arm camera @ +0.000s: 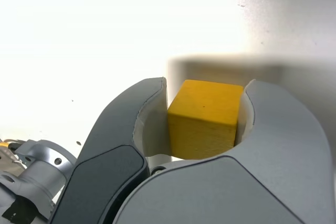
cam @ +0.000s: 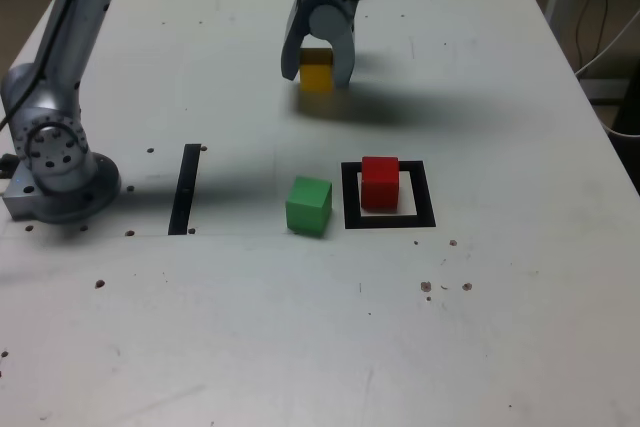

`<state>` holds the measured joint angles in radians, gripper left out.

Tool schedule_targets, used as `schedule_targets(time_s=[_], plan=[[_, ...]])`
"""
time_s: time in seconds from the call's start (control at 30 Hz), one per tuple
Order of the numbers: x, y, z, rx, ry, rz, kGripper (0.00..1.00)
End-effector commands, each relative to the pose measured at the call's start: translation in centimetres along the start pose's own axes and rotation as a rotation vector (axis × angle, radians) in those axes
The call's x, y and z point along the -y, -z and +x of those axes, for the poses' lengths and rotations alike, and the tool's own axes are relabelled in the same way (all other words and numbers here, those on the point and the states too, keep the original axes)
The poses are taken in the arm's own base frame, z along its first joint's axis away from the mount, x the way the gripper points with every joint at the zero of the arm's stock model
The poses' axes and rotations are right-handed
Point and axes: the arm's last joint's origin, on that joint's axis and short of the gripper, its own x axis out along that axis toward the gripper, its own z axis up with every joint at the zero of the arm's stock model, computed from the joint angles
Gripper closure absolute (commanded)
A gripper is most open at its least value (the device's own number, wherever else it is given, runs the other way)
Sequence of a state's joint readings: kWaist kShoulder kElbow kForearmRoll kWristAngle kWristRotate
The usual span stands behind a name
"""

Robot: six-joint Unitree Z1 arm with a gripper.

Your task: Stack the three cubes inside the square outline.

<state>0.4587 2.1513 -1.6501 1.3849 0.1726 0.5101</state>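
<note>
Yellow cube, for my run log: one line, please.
yellow cube: between gripper jaws | red cube: inside outline | green cube: outside

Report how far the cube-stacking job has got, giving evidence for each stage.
Done: the red cube sits inside the black square outline. In hand: the pincer grips the yellow cube. Left: stacking yellow, and green, which lies outside the outline.

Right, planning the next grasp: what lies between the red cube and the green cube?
The left strip of the black square outline, in the exterior view.
</note>
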Motion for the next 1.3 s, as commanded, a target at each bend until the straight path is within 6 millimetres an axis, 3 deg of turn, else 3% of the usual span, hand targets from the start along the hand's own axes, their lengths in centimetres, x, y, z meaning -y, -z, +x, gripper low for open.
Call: schedule_targets(time_s=[0.0,0.3,0.67,1.03,1.27], plan=[[0.9,0.6,-1.4,0.018,-0.016,0.003,0.65],[3.7,1.2,-3.7,0.043,-0.009,0.013,0.65],[9.6,0.3,-6.2,0.063,-0.007,0.082,0.65],[14.8,-0.9,-7.2,0.080,0.012,0.128,0.65],[17.2,-2.0,-7.0,0.075,0.030,0.151,0.65]])
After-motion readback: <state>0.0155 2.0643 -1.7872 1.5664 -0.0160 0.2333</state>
